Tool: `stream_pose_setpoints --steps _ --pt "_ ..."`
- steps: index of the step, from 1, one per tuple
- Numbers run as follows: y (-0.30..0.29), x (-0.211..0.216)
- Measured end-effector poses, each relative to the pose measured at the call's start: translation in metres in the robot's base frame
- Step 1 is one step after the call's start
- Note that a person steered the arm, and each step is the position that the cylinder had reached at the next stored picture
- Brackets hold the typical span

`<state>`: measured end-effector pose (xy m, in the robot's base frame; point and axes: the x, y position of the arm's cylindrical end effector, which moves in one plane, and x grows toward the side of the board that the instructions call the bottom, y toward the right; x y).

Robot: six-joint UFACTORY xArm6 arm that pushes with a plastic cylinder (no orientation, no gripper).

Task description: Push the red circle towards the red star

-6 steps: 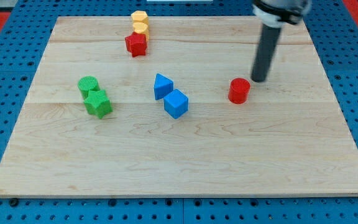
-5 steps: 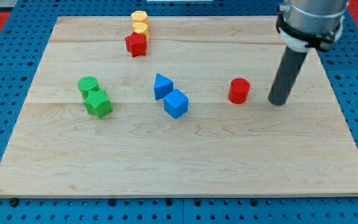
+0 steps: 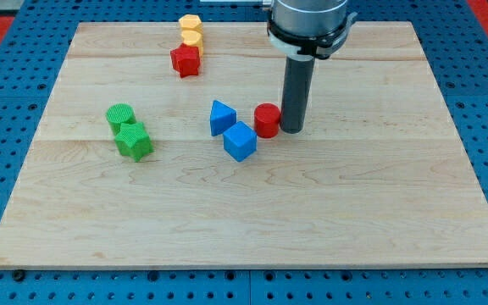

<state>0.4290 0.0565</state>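
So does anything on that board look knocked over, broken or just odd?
Nothing stands out. The blocks all sit flat on the wooden board. My tip rests against the red circle, which is close to the blue cube.

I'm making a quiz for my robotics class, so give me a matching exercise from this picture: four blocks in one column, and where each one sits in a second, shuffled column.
Column one:
1. red circle block
2. red star block
3. green circle block
4. blue cube block

Column two:
A. just above the green star block
B. right beside my tip, on its left in the view
C. just below the yellow blocks
D. below and right of the blue triangular block

Pairs: 1-B, 2-C, 3-A, 4-D
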Motion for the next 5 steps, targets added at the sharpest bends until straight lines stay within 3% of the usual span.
stream_pose_setpoints --steps 2,3,5 --pt "-0.065 -0.005" --pt "-0.094 -0.03" --pt "-0.089 -0.056"
